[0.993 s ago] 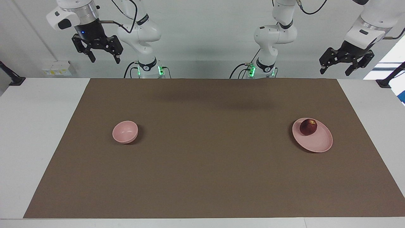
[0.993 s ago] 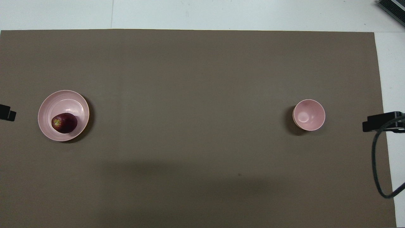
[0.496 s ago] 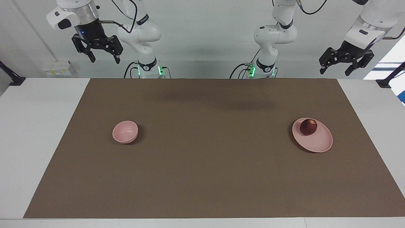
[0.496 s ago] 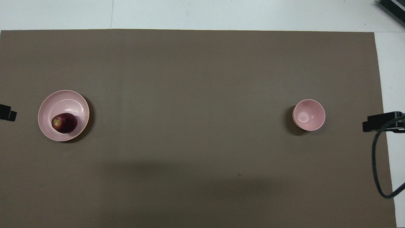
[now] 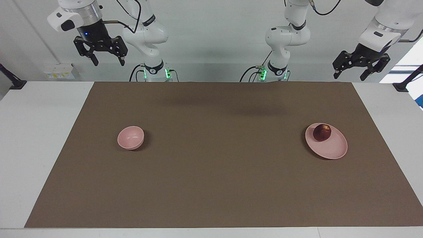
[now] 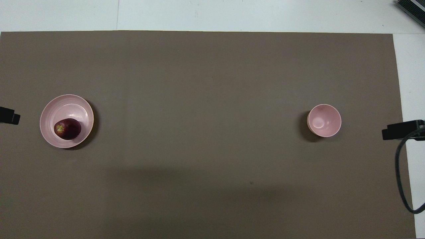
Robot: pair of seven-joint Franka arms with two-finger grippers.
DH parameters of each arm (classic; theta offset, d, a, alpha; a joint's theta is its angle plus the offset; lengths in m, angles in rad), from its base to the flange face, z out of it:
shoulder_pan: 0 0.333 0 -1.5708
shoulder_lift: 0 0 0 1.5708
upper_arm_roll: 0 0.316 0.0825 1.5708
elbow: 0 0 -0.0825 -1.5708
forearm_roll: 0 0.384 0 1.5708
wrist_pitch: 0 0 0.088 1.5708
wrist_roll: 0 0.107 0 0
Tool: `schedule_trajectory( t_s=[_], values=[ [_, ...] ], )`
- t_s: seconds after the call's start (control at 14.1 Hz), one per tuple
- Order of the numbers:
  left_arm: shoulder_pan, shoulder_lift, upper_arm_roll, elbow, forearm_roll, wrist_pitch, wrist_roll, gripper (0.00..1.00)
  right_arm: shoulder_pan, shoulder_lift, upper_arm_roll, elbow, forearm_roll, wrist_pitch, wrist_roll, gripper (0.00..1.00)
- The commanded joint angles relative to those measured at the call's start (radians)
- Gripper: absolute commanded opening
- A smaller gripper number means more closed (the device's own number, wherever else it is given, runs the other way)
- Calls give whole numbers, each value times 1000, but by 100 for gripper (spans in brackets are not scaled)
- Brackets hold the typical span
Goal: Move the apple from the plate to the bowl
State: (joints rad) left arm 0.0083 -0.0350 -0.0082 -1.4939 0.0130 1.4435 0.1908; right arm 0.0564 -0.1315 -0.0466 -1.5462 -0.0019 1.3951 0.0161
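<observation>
A small dark red apple (image 5: 322, 132) (image 6: 67, 128) lies on the pale pink plate (image 5: 333, 150) (image 6: 58, 106), toward the left arm's end of the table. The small deep pink bowl (image 5: 131, 137) (image 6: 324, 120) stands with nothing in it toward the right arm's end. My left gripper (image 5: 348, 74) hangs open, high in the air near the mat's corner at the robots' end. High over the other such corner, my right gripper (image 5: 109, 62) is open as well. Neither holds anything. In the overhead view only a dark sliver of each gripper shows at the side edges.
A brown mat (image 5: 211, 172) covers most of the white table (image 5: 39, 132). A black cable (image 6: 400, 179) loops at the right arm's end in the overhead view. Black clamp mounts (image 5: 404, 84) sit at the table's corners by the robots.
Both grippers have hardly moved. Apple, plate and bowl have stayed where they were.
</observation>
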Motion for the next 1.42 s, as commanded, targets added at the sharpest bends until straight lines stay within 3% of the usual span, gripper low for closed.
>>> schedule_trajectory(
  t_s=[0.0, 0.85, 1.35],
  values=[
    [22, -43, -4, -107, -16, 79, 59, 100, -13, 7, 4, 11, -1, 2, -35, 100],
    [94, -26, 7, -537, -19, 575, 260, 100, -13, 1, 4, -5, -16, 1, -30, 100],
    [97, 98, 7, -611, -74, 780, 327, 100, -15, 1, 4, -3, -15, 2, -31, 100]
  ],
)
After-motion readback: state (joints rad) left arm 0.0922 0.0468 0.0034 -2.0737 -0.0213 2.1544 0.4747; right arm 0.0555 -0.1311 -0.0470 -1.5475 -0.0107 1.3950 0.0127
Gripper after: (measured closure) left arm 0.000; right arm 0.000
